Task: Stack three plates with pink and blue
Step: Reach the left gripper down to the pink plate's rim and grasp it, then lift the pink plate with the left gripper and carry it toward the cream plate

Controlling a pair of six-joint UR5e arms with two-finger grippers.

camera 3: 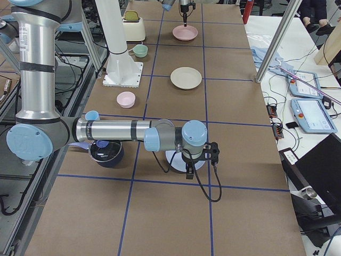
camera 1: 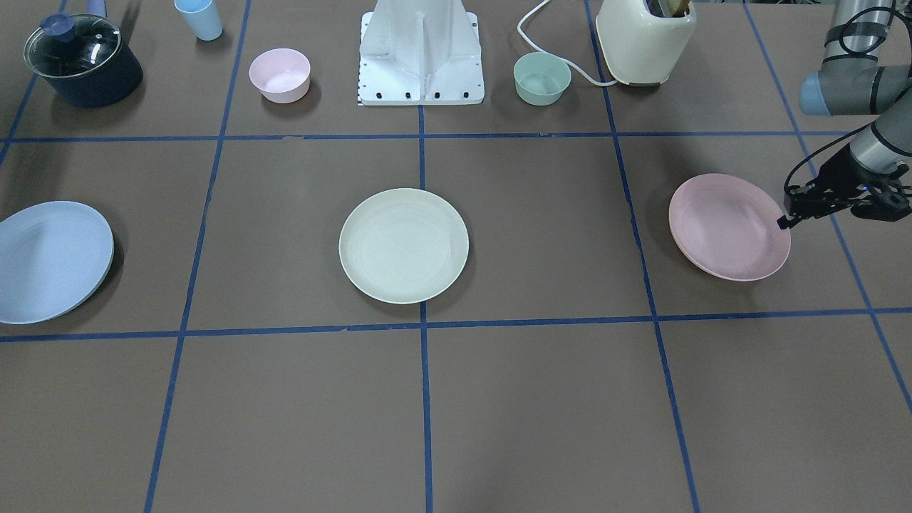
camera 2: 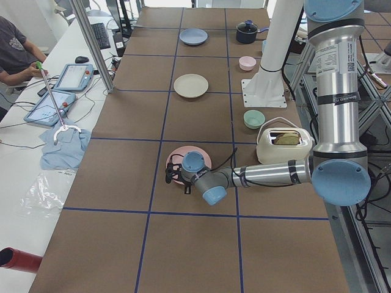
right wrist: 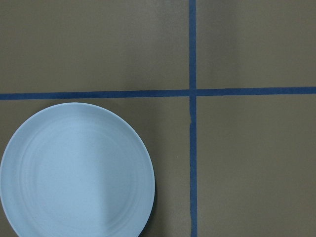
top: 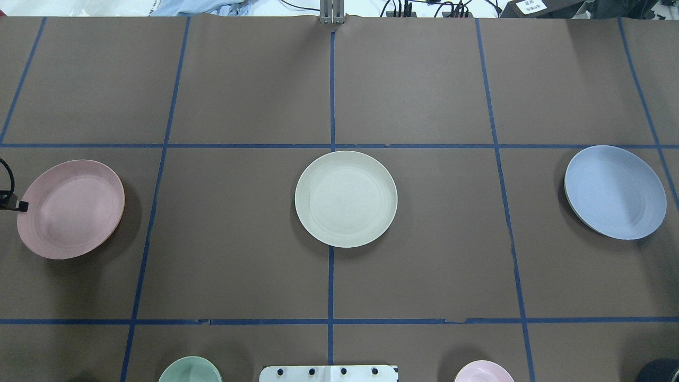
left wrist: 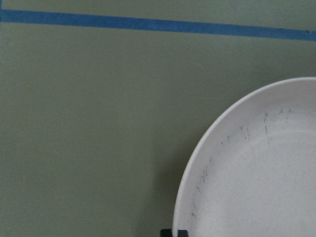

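Status: stacking not begun. The three plates lie singly on the table (top: 424,265), well apart, none on another.

- Cream plate (top: 346,199): middle of the table, nothing near it. Likely the base, by my reading.
- Pink plate (top: 70,209): near the table's left end.
- Blue plate (top: 615,192): near the table's right end.

Left tool (camera 1: 785,221): at the pink plate's rim, on the side facing the left end of the table. The wrist view shows two dark fingertips (left wrist: 174,233), one on each side of that rim. The jaws have closed on the rim. The plate looks flat on the table, so I judge it not lifted.

Right tool (camera 3: 189,172): shows only from the camera at the right end, hanging over the blue plate. Its wrist camera looks down on the plate with no fingers in shot. Cannot tell its opening, and nothing is seen in it.

Progress: none of the two placements is made. Left to do: lift pink, carry it onto cream, then bring blue across; the order is open.
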